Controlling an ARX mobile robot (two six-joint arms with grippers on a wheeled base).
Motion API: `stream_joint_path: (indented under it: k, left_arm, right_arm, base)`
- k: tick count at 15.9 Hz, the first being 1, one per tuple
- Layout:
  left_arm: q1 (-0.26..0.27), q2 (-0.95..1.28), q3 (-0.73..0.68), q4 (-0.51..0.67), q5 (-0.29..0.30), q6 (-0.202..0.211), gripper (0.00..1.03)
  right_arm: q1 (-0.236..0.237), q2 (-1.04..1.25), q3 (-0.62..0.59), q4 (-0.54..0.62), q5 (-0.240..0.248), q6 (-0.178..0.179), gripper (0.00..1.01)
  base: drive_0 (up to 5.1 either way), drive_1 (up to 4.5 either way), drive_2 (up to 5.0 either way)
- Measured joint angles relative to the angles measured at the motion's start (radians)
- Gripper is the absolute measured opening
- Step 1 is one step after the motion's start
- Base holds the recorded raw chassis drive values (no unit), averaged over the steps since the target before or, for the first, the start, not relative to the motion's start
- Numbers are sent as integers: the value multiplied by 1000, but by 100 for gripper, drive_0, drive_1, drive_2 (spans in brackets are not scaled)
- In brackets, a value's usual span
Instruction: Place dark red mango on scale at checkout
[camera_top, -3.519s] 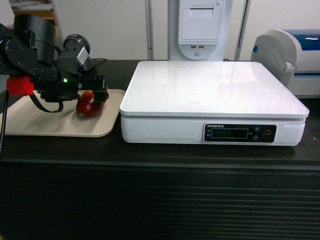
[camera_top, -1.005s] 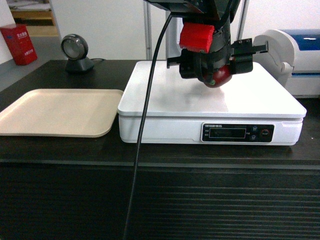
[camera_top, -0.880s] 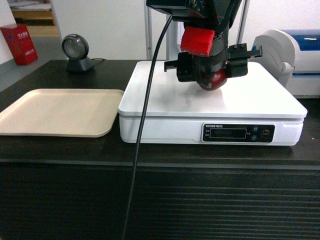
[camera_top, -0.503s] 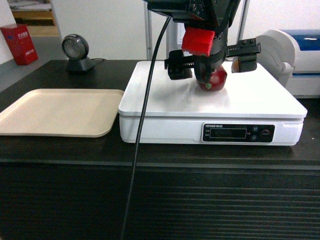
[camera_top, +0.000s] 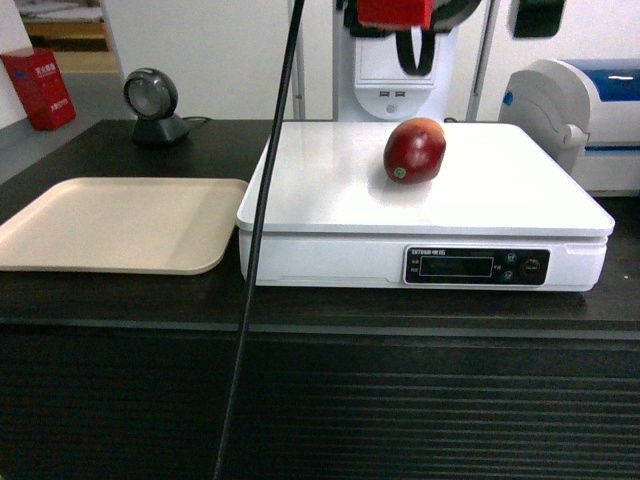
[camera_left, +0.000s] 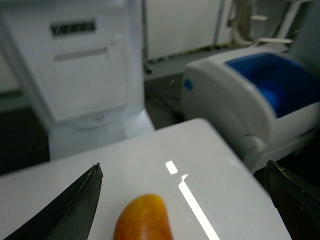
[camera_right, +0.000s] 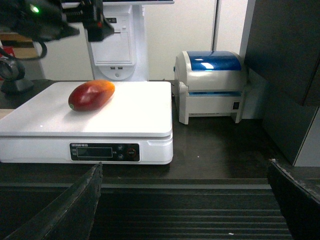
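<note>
The dark red mango (camera_top: 414, 150) lies on its side on the white platform of the scale (camera_top: 330, 190), toward the back and slightly right of centre, with nothing touching it. The scale sits on the black checkout counter (camera_top: 120, 300), just right of a beige tray (camera_top: 110, 225).

The head view catches only the underside of the left gripper (camera_top: 455, 12) at the top edge, well above the fruit; a black cable (camera_top: 255, 240) hangs down across the picture. The left wrist view fills in what that cuts off: the 2 dark fingers (camera_left: 75, 205) stand wide apart at the lower corners, with the mango's orange-yellow end (camera_left: 143, 219) showing between and below them.

The right wrist view shows the mango from the side, red with an orange end, and a blue-lidded printer (camera_right: 212, 85) right of the scale. The right gripper (camera_right: 185, 210) hangs low in front of the counter, its fingers spread wide and holding nothing. A round scanner (camera_top: 152, 105) stands behind the tray.
</note>
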Motion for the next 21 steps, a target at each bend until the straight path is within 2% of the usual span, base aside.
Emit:
stream_joint_path:
  k: [2,3,4,5,7,9,10,12,13,14,15,16,17,18,19,21]
  left_arm:
    - [-9,-120,-161,124,174,145,98]
    - [-6,-181,-255,143,284,182,98]
    - [20,-225,-349,178,367,184,98]
    - [53,-254,-418,209,401,178,98]
    - [134,-329,-547,283,407,176,98]
    - [202,-402,-622,313,389,163,98]
    - [238,-418,-639,309,370,148,98]
    - [322,-421,-662,280,344,93,98]
    - [354,-422,-699,361,264,74,94]
    - [392,-468,-795,470,102,67,84]
    - [436,-554,-920,531,14,60,73]
    - [489,-655,-1030,564,21,52,62]
    - [545,-782,-1141,574,61,51,49]
    - [594,-877,-1238,576,124,51,38]
    - [618,-970,-1353,575,134,50,26]
    - [610,-1122,-1538,598,148,50,4]
  right_arm:
    - [0,0,0,0,0,0,98]
    - [0,0,0,0,0,0,98]
    - [0,0,0,0,0,0,98]
    - [0,0,0,0,0,0,98]
    - [0,0,0,1,0,0,98]
    - [0,0,0,0,0,0,98]
    - [0,0,0,0,0,0,98]
    - [0,0,0,0,0,0,98]
    - [0,0,0,0,0,0,98]
    - [0,0,0,0,0,0,98]
    - [0,0,0,0,0,0,98]
    - [0,0,0,0,0,0,98]
    - [0,0,0,0,0,0,98]
    - [0,0,0,0,0,0,98]
    - [0,0,0,1,0,0,98]
    - [0,0,0,0,0,0,98]
  base:
    - [0,0,0]
    - [0,0,0]
    - [0,0,0]
    - [0,0,0]
    - [0,0,0]
    - [0,0,0]
    - [0,0,0]
    - [0,0,0]
    - [0,0,0]
    - [0,0,0]
    - [0,0,0]
    - [0,0,0]
    - [0,0,0]
    - [0,0,0]
    - [0,0,0]
    - [0,0,0]
